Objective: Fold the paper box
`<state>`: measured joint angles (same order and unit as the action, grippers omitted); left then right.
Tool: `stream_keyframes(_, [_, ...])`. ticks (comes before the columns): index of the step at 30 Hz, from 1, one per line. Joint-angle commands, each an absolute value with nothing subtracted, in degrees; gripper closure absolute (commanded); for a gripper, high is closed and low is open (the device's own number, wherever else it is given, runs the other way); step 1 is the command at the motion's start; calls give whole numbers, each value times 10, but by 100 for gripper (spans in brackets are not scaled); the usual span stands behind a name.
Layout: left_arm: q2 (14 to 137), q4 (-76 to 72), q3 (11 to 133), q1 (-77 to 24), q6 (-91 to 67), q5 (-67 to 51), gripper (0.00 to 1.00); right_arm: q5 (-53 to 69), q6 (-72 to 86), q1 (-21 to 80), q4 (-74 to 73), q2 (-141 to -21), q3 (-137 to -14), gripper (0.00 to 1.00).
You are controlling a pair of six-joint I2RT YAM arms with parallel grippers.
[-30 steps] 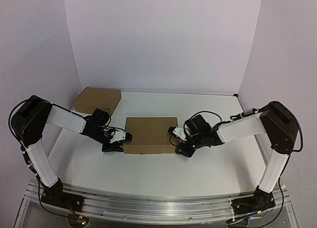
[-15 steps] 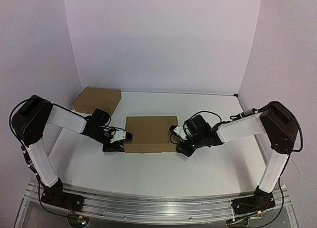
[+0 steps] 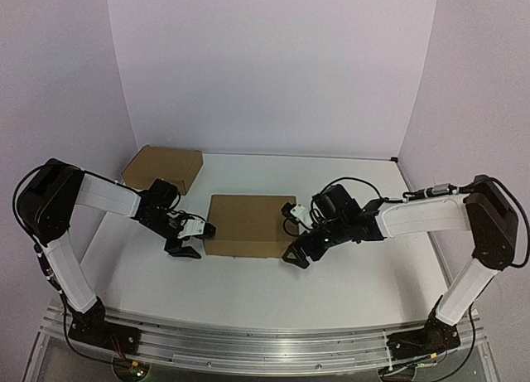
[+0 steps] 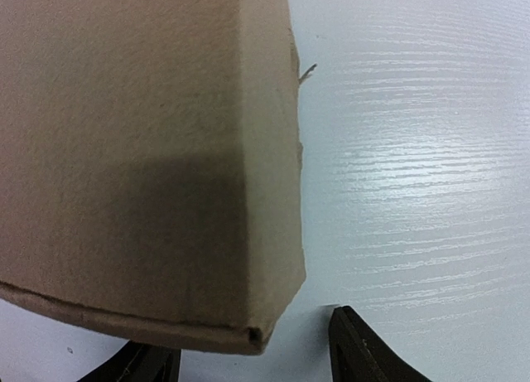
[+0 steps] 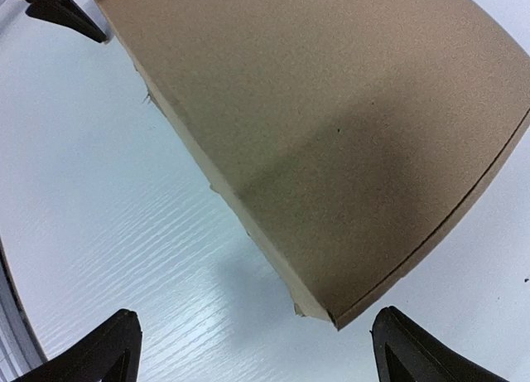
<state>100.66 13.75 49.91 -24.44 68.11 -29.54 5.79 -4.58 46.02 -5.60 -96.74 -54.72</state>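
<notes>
the paper box (image 3: 251,224) lies flat in the middle of the bench (image 3: 248,295), closed, with its plain brown top turned up. what is inside it cannot be seen. a second box (image 3: 163,168) of the same brown card sits at the far left of the bench, well apart from the first and also closed, so its inside is hidden too.

the left claw (image 3: 196,241) is at the near left corner of the paper box. its fingers stand apart and grip nothing. in the left wrist view the corner of the box (image 4: 124,150) points at the gap of the claw (image 4: 252,353), and the near edge shows a thin folded lip. the right claw (image 3: 291,234) is at the near right corner, opened wide and empty. in the right wrist view the two dark fingers (image 5: 91,357) stand on either side of the box corner (image 5: 331,133) and are apart from it.

the bench is white with a fine wood grain, and pale walls (image 3: 273,67) close it on three sides. a metal rail (image 3: 248,345) runs along the near edge under the arm bases.

both wrist views cut the box off, so only one corner shows in the left one and two in the right. the far side of the box is seen only from above.
</notes>
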Motion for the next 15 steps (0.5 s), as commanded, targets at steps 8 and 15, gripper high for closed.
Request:
stream_keyframes(8, [928,227,555,-175,657,-323,22,-10,58,348,-187,-810,-529,2])
stream_keyframes(15, [873,163,572,-55,210,-338,16,-75,169,101,-194,-745,-489,2])
